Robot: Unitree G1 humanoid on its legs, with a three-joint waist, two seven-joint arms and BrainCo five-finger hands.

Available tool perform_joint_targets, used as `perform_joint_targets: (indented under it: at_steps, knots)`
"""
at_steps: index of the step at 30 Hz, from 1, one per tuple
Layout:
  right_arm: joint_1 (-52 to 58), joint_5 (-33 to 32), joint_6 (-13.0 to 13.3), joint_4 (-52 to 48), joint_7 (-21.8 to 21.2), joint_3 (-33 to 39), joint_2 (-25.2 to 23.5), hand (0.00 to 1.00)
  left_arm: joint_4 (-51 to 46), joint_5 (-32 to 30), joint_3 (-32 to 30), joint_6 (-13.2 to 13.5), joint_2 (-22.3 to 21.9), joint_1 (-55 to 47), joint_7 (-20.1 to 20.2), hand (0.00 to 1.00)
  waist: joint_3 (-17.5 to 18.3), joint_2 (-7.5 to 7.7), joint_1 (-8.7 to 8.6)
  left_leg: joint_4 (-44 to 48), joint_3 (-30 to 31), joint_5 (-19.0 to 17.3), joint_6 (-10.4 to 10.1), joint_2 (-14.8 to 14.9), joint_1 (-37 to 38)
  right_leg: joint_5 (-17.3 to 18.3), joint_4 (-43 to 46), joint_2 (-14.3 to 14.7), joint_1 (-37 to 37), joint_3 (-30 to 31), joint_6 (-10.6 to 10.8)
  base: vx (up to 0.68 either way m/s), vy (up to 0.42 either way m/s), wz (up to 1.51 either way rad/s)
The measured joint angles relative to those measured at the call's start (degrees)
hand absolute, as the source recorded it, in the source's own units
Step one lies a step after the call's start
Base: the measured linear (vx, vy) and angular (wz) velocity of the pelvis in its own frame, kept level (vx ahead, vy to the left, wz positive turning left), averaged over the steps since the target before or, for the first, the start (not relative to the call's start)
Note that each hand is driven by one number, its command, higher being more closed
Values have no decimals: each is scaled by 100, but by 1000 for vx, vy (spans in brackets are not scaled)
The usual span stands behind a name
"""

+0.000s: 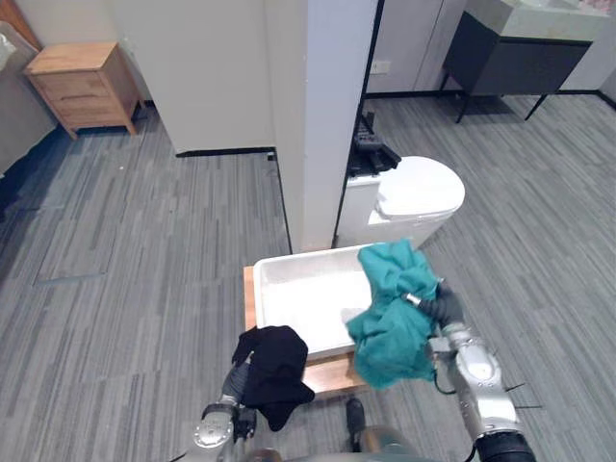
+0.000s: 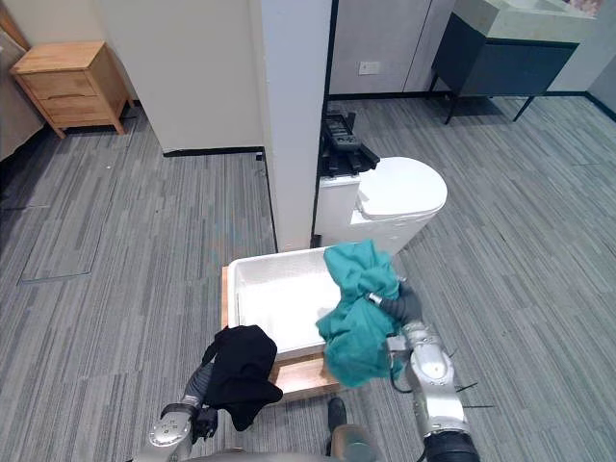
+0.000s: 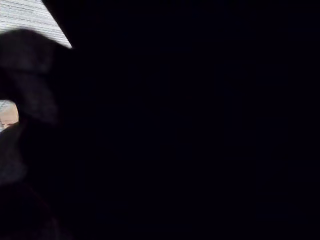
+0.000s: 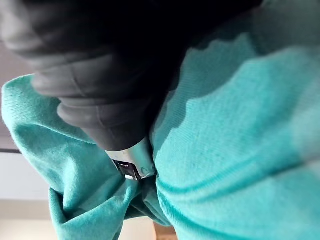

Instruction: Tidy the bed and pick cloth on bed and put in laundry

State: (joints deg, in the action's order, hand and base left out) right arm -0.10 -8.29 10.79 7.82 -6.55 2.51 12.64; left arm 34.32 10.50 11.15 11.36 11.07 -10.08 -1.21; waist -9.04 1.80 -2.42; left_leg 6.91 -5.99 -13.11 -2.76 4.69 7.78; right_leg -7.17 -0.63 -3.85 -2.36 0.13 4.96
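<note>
Teal cloth (image 1: 390,313) hangs bunched from the right hand (image 1: 445,306), raised over the right-hand rim of the white tub (image 1: 289,262), with its lower folds drooping past the tub's near right corner. In the right wrist view a silver-tipped black finger (image 4: 132,167) curls into a fold and pinches the gathered fabric; the remaining fingers are buried in the cloth. A black cloth (image 1: 274,371) is draped over the left hand (image 2: 200,381) just off the tub's near left corner, touching its front edge; that hand is closed on the fabric. The tub sits on a wooden platform (image 1: 248,298). Directly behind the tub stands a white pillar (image 1: 327,115), and behind its right side a white lidded unit (image 1: 419,192).
</note>
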Motion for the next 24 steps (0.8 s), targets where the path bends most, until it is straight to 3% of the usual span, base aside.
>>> perform_joint_targets:
  at_steps: [5, 11, 14, 16, 18, 19, 22, 24]
  knots:
    - [-459, 49, -222, -149, -371, -90, 109, 100, 7, 0, 31, 14, 58, -8, 6, 100, 132, 5, 50, -9, -11, 26, -35, -78, -17, -143, -279, -88, 113, -36, 19, 10, 58, 4]
    - [-1549, 229, -708, 491, -351, -579, 167, 100, 6, 1, 56, 17, 104, 100, 123, 100, 63, -50, 150, 74, 11, 101, -145, -109, -396, -311, -350, -168, -101, -189, -23, -63, 16, 11]
    - [-2834, 243, -862, 1313, -63, -577, 386, 100, -69, 125, 58, 37, 93, 665, 117, 100, -470, -155, 227, 428, 39, 67, -172, -145, -1059, -422, -325, -270, -506, -302, -78, -222, 12, 25]
    - [-3619, 258, -867, 1873, 116, -567, 678, 100, -328, 268, 60, 47, 78, 1005, 69, 100, -988, -363, 279, 652, -198, 113, -199, -27, -1459, -435, -281, -329, -737, -437, -87, -204, -15, 40]
    - [-4052, 276, -867, 2319, 193, -562, 924, 100, -664, 299, 66, 62, 55, 1096, -24, 100, -1260, -553, 361, 776, -211, 204, -157, 9, -1687, -533, -244, -327, -944, -481, -100, -158, -24, 17]
    - [-4296, 296, -871, 2653, 268, -563, 1060, 0, -896, 356, 79, 89, 49, 1108, -74, 100, -1438, -675, 406, 811, -189, 235, -166, 15, -1790, -567, -243, -326, -1015, -511, -107, -80, -7, 6]
    - [-4547, 340, -887, 3204, 300, -562, 1307, 0, -1270, 472, 273, 124, 46, 1078, -160, 100, -1595, -894, 429, 785, -130, 280, -110, -7, -1821, -576, -243, -346, -1026, -632, -104, -21, 20, 10]
    - [-4723, 460, -887, 3574, 365, -569, 1443, 0, -1601, 496, 351, 209, 50, 1023, -155, 100, -1619, -945, 439, 707, -118, 342, -84, -85, -1824, -582, -243, -387, -1076, -643, -94, 9, 41, 5]
